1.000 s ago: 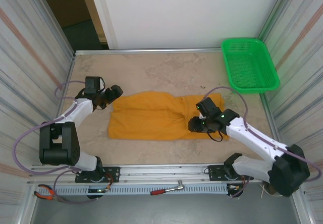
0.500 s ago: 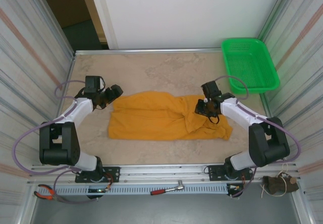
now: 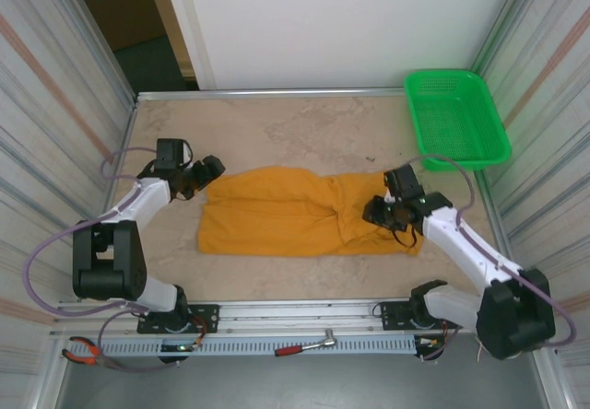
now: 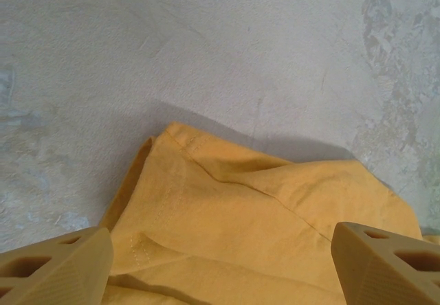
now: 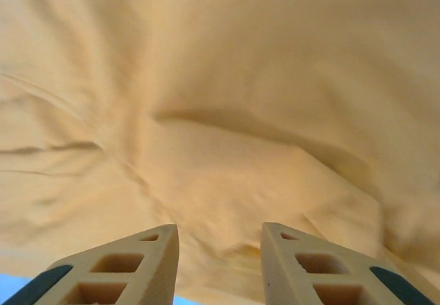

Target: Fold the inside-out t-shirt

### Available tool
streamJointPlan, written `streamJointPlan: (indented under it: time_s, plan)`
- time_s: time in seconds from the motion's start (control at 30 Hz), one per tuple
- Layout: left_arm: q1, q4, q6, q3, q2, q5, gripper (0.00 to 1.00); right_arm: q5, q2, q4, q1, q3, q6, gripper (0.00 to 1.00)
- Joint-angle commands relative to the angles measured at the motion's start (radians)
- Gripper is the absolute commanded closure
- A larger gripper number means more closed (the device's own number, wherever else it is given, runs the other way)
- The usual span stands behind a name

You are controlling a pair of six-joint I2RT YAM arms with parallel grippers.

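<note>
The inside-out t-shirt (image 3: 277,214) lies flat on the table as a wide orange-yellow band, rumpled at its right end. My left gripper (image 3: 208,175) hovers at the shirt's far left corner, open wide. In the left wrist view its fingers (image 4: 65,260) straddle the stitched hem of the t-shirt (image 4: 254,216) without touching it. My right gripper (image 3: 376,212) sits low over the rumpled right end. In the right wrist view the right gripper (image 5: 220,228) has its jaws partly apart, and creased cloth of the t-shirt (image 5: 227,126) lies just beyond its fingertips (image 5: 161,246).
A green plastic basket (image 3: 442,75) stands at the far right corner. Metal walls close in both sides. Pliers (image 3: 83,354) and a ratchet wrench (image 3: 312,344) lie on the rail in front of the arm bases. Bare table runs behind the shirt.
My right gripper swung from the shirt's near right edge to its far edge, then came part way back. The right end of the shirt is still partly hidden under that gripper. The left arm has not moved.
</note>
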Motion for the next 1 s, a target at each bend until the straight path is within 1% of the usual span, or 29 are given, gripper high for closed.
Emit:
streamJointPlan:
  time_s: [0.0,0.1,0.17,0.23,0.3,0.43,0.47,0.5,0.57,0.63,0.67,0.7,0.73,0.77,0.8,0.93,0.97]
  plan:
    - [-0.007,-0.082,-0.014,0.042,0.031,-0.055,0.17,-0.003,0.151,0.017,0.075,0.151,-0.077,0.60]
    - [-0.004,-0.109,0.006,0.073,0.073,-0.056,0.19,0.053,0.321,0.012,0.159,0.283,-0.127,0.58]
    - [-0.006,-0.106,0.021,0.090,0.099,-0.053,0.21,0.077,0.421,0.017,0.189,0.341,-0.143,0.57]
    - [-0.007,-0.120,0.037,0.114,0.127,-0.053,0.22,0.131,0.500,0.024,0.215,0.371,-0.154,0.56]
    - [-0.007,-0.122,0.046,0.125,0.142,-0.050,0.22,0.158,0.551,0.027,0.225,0.379,-0.157,0.55]
    - [-0.020,-0.099,0.049,0.123,0.163,-0.040,0.24,0.165,0.582,0.058,0.231,0.337,-0.154,0.56]
    - [-0.025,-0.096,0.051,0.124,0.172,-0.039,0.25,0.165,0.585,0.063,0.232,0.325,-0.155,0.57]
    - [-0.029,-0.091,0.050,0.125,0.183,-0.038,0.27,0.166,0.589,0.067,0.230,0.314,-0.154,0.61]
    - [-0.038,-0.076,0.051,0.123,0.205,-0.035,0.35,0.167,0.591,0.068,0.224,0.297,-0.155,0.75]
    - [-0.042,-0.062,0.049,0.125,0.229,-0.032,0.50,0.164,0.574,0.071,0.217,0.277,-0.151,0.90]
    - [-0.043,-0.059,0.050,0.127,0.239,-0.032,0.60,0.164,0.562,0.071,0.213,0.268,-0.151,0.93]
    - [-0.043,-0.055,0.052,0.131,0.248,-0.031,0.73,0.163,0.547,0.071,0.209,0.257,-0.149,0.96]
    - [-0.043,-0.058,0.056,0.138,0.256,-0.036,0.85,0.163,0.532,0.070,0.205,0.245,-0.149,0.96]
    - [-0.044,-0.059,0.062,0.146,0.261,-0.041,0.94,0.161,0.520,0.070,0.201,0.234,-0.146,0.96]
    - [-0.041,-0.061,0.068,0.154,0.266,-0.047,1.00,0.161,0.507,0.070,0.198,0.222,-0.143,0.96]
    - [-0.032,-0.069,0.088,0.179,0.266,-0.070,1.00,0.147,0.476,0.090,0.190,0.155,-0.118,0.95]
    - [-0.027,-0.070,0.088,0.182,0.264,-0.072,1.00,0.136,0.472,0.102,0.189,0.137,-0.108,0.92]
